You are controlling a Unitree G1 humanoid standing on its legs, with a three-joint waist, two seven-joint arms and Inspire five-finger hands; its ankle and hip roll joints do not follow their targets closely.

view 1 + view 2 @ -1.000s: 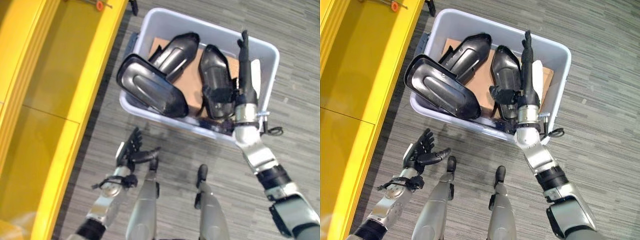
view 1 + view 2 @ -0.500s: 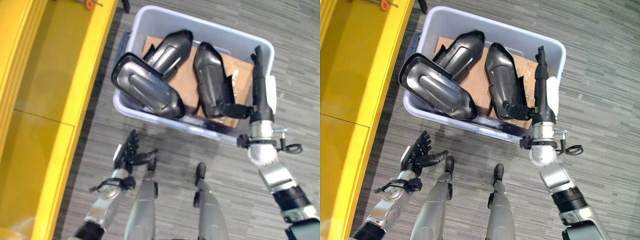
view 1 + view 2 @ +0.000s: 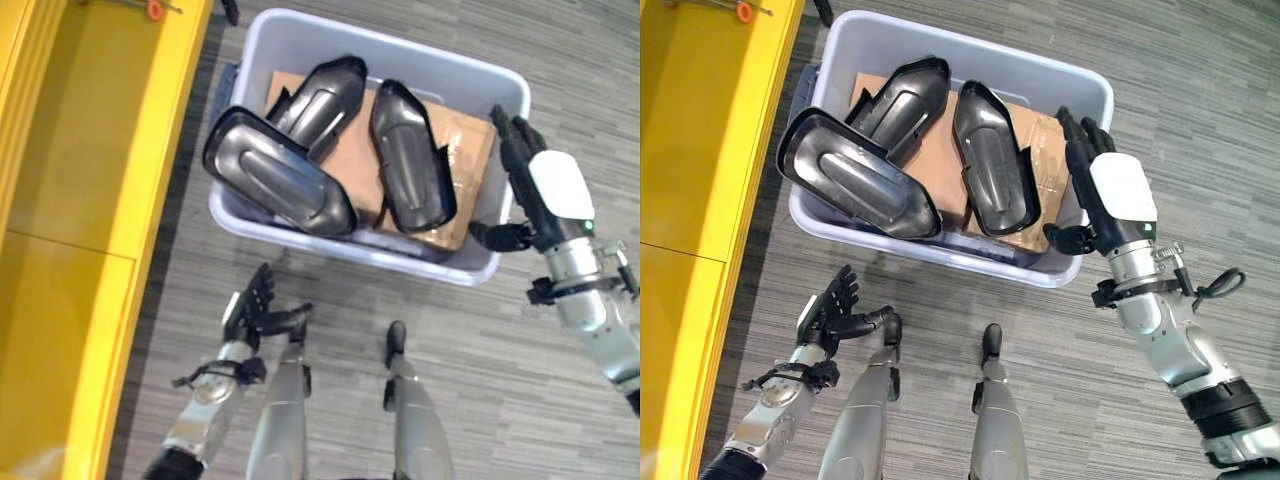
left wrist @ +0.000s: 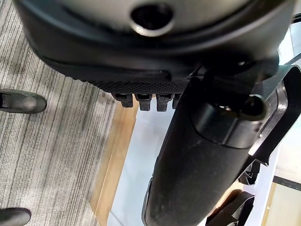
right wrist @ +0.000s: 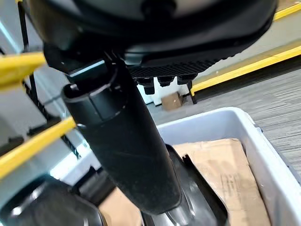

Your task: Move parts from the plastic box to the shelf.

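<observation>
- Down the left side of the frame, the yellow shelf (image 3: 90, 200) runs from top to bottom, its flat boards bare apart from a small orange-tipped item (image 3: 155, 9) at the very top edge.
- Across the rest of the frame, grey striped carpet floor (image 3: 480, 380) lies under everything.
- At upper centre, the pale plastic box (image 3: 300, 40) stands on the floor just beside the shelf's edge, with a sheet of brown cardboard (image 3: 470, 150) lining its bottom.
- Inside the box lie three dark, glossy moulded parts. The largest part (image 3: 275, 172) leans over the box's left lower rim, partly sticking out past it; a second part (image 3: 322, 92) lies behind it toward the top wall; a third part (image 3: 410, 155) lies on the cardboard at the middle of the box, hollow side up.
- At the right of the frame, the right robot hand (image 3: 1105, 195), with a white cover on its back, hangs over the box's right lower corner with its fingers straight and spread and its thumb angled toward the rim; it holds nothing.
- At lower left, the left robot hand (image 3: 255, 305) hovers over the floor below the box, fingers loosely spread, thumb out, empty.
</observation>
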